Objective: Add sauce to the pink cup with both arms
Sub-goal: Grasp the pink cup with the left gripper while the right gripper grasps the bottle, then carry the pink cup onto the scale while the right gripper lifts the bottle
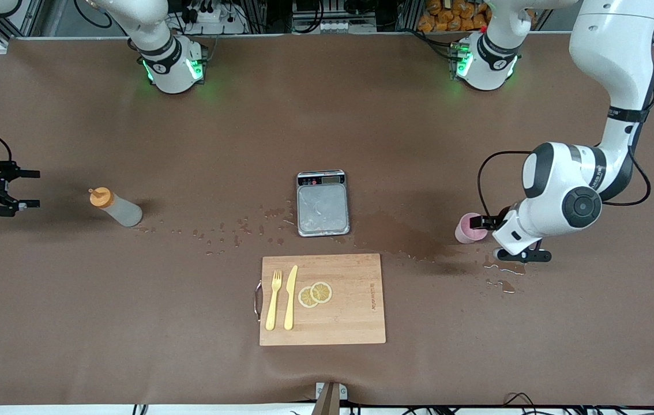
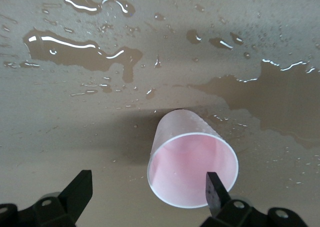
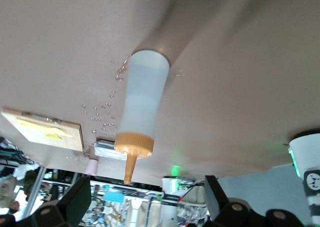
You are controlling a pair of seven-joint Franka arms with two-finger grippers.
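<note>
The pink cup [image 1: 469,228] stands upright on the brown table toward the left arm's end. My left gripper [image 1: 504,238] is low beside it and open. In the left wrist view the cup [image 2: 192,159] sits off-centre in the left gripper [image 2: 147,194], with one fingertip [image 2: 215,191] in front of its rim and the other well apart. The sauce bottle [image 1: 117,208], whitish with an orange nozzle cap, stands toward the right arm's end. My right gripper [image 1: 26,188] is open and slanting downward, a short way from it, pointing at it. The right wrist view shows the bottle [image 3: 142,102] ahead of the open right gripper [image 3: 145,199].
A metal kitchen scale [image 1: 322,210] lies mid-table. A wooden cutting board [image 1: 356,311], nearer the front camera, carries a yellow fork [image 1: 273,300], a yellow knife [image 1: 290,297] and lemon slices [image 1: 315,294]. Water drops and puddles [image 1: 500,268] wet the table near the cup and between scale and bottle.
</note>
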